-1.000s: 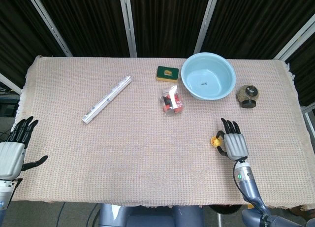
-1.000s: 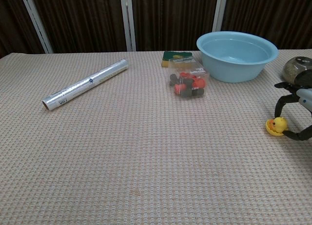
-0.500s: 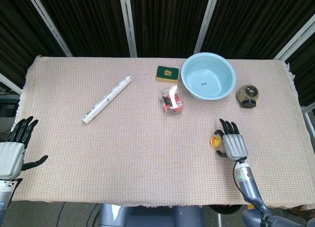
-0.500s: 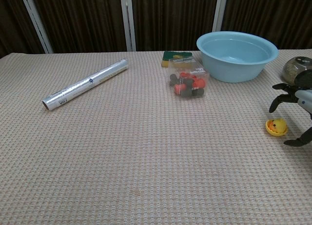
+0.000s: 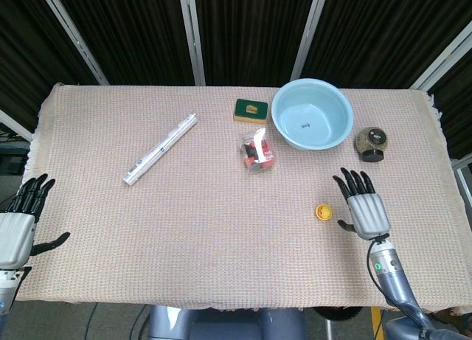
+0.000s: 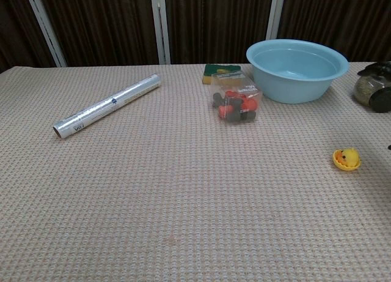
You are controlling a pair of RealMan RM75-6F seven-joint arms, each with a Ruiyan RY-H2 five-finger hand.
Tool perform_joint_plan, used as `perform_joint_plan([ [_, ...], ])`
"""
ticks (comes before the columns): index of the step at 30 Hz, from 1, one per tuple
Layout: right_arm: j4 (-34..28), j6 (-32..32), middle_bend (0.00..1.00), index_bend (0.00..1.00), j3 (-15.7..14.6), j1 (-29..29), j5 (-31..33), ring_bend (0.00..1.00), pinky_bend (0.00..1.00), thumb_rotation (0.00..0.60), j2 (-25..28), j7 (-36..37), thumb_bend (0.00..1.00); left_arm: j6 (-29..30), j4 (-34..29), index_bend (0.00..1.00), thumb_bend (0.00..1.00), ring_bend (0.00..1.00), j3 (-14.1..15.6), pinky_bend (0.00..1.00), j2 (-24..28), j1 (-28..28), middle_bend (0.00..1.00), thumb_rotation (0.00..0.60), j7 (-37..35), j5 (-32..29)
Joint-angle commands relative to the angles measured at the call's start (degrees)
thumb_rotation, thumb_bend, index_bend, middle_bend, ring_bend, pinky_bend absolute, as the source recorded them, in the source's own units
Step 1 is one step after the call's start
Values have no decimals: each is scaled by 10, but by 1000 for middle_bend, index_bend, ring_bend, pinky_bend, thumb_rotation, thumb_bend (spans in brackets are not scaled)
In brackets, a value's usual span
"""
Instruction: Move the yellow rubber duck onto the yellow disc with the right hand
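Note:
The yellow rubber duck [image 5: 322, 212] [image 6: 348, 156] sits upright on the small yellow disc [image 6: 345, 164], right of the table's middle. My right hand [image 5: 364, 209] hovers to the duck's right, apart from it, fingers spread and holding nothing; the chest view shows only a dark sliver of it at the right edge. My left hand [image 5: 20, 223] hangs open off the table's front left corner, seen only in the head view.
A light blue bowl [image 5: 312, 116] [image 6: 297, 69] stands at the back right, with a dark round jar [image 5: 371, 144] [image 6: 374, 89] to its right. A clear box of small toys [image 5: 257, 154] [image 6: 237, 100], a green sponge [image 5: 251, 109] and a foil roll [image 5: 160, 148] [image 6: 107, 104] lie further left.
My right hand has let go of the duck and drawn away to the right, leaving the chest view. The duck stays on the disc. The left hand has not moved.

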Motion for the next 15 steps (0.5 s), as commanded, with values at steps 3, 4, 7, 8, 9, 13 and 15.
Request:
perform_joint_plan([
  [3, -135, 55, 0, 0, -27, -47, -28, 0, 0, 600, 119, -60, 0, 4, 8, 0, 0, 0, -1, 225, -2, 2, 0, 600, -4, 0],
  [4, -149, 63, 0, 0, -34, -56, -33, 0, 0, 600, 131, -62, 0, 5, 9, 0, 0, 0, -1, 225, -2, 2, 0, 600, -5, 1],
  [7, -178, 89, 0, 0, -61, -86, -53, 0, 0, 600, 165, -69, 0, 6, 12, 0, 0, 0, 0, 225, -3, 3, 0, 600, -6, 3],
  [8, -181, 97, 0, 0, -69, -94, -60, 0, 0, 600, 173, -71, 0, 6, 12, 0, 0, 0, 1, 225, -3, 3, 0, 600, -6, 3],
  [9, -183, 104, 0, 0, -75, -101, -66, 0, 0, 600, 178, -70, 0, 6, 13, 0, 0, 0, 1, 225, -3, 3, 0, 600, -6, 4],
  [13, -177, 142, 0, 0, -95, -136, -86, 0, 0, 600, 186, -40, 0, 4, 13, 0, 0, 0, 1, 225, -3, 2, 0, 600, -5, 4],
  [15, -160, 154, 0, 0, -96, -145, -90, 0, 0, 600, 178, -25, 0, 3, 12, 0, 0, 0, 2, 225, -3, 2, 0, 600, -4, 4],
])
